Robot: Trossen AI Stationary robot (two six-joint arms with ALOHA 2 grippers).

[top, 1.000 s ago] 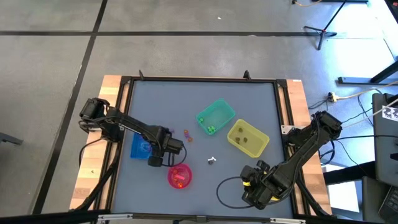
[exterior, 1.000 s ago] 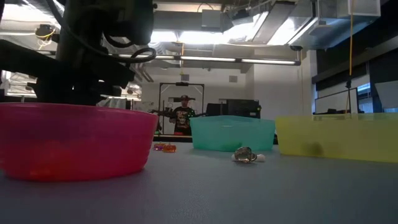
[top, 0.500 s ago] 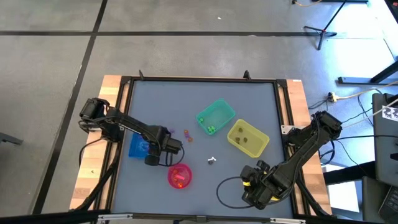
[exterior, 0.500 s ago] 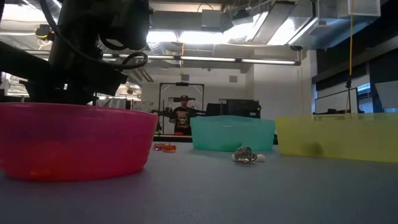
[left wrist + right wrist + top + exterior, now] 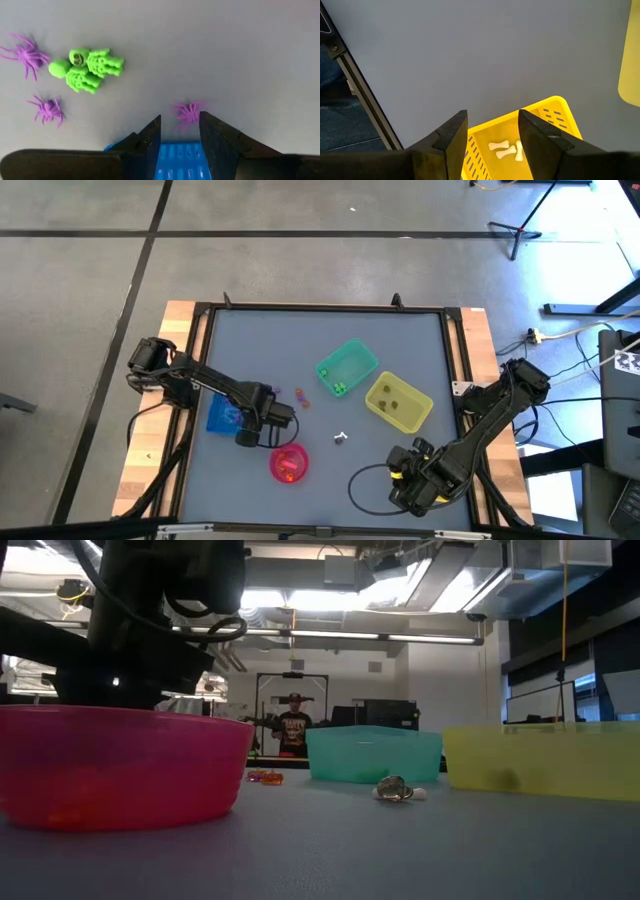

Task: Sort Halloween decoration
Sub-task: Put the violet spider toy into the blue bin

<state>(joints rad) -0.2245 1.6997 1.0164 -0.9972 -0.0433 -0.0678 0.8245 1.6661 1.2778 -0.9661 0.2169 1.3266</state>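
Note:
My left gripper (image 5: 250,436) (image 5: 180,125) hangs open over the table between the blue bin (image 5: 224,417) and the pink bowl (image 5: 289,464). A purple spider (image 5: 187,112) lies on the table between its fingertips. Whether a finger touches it, I cannot tell. Two green skeletons (image 5: 90,70) and two more purple spiders (image 5: 25,50) (image 5: 47,110) lie farther off. A grey and white trinket (image 5: 340,438) (image 5: 395,788) and small orange and purple ones (image 5: 300,395) lie mid-table. My right gripper (image 5: 402,475) (image 5: 492,125) is open above a yellow basket (image 5: 520,145) holding white bones (image 5: 502,147).
A green bin (image 5: 346,368) and a yellow bin (image 5: 398,402) stand right of centre, each with trinkets inside. The pink bowl holds orange pieces. The blue bin's rim (image 5: 177,157) shows just under my left fingers. A person (image 5: 293,725) stands far behind the table.
My left gripper has swung a little toward the table's left edge and come back to where it was.

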